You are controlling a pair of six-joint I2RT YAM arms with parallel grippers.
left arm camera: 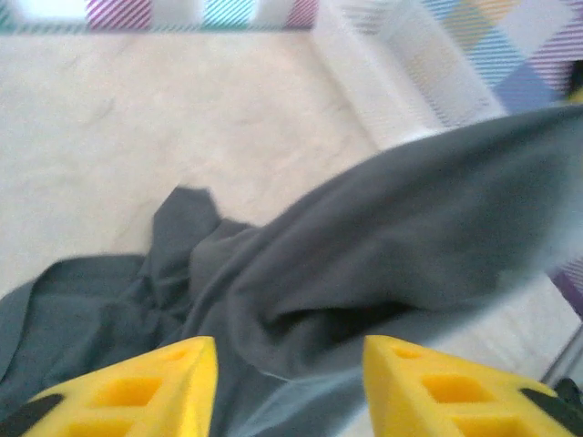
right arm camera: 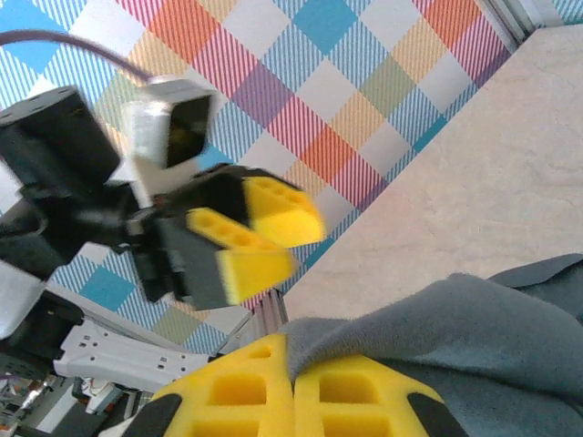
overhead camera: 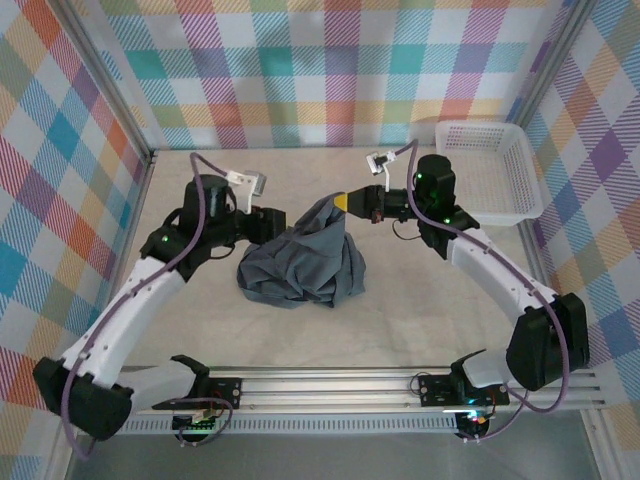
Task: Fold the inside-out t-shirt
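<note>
Right hand (right arm camera: 293,369): closest to its wrist camera. Its two yellow fingers are pressed together with a fold of dark cloth pinched in the seam between them. From above it sits at the raised peak of the garment, pointing toward the left arm.
Left hand (left arm camera: 290,387): its yellow fingers are parted to a moderate gap and clamp nothing. The cloth lies below and beyond the tips. In the right wrist view it faces the right hand, a little apart from it, with nothing between its fingers.
Inside-out t-shirt (overhead camera: 305,262): slate blue-grey and bunched in a crumpled heap around the middle of the desk, between the two hands. One part is drawn up to a point at the right hand, and the rest sags in loose folds onto the surface. The left hand is just beside the heap's upper left edge; whether it touches cannot be told from above.
Cloth in the left wrist view: a broad, blurred band runs up and to the right. A lower flap lies flat at the left.
Desk (overhead camera: 420,300): pale beige surface carrying the heap and the basket.
White mesh basket (overhead camera: 528,180): upright in the far right corner, well apart from the t-shirt.
Aluminium rail (overhead camera: 330,385): runs along the near edge and carries both arm bases.
Plaid backdrop (overhead camera: 300,70): multi-coloured checked walls on three sides.
</note>
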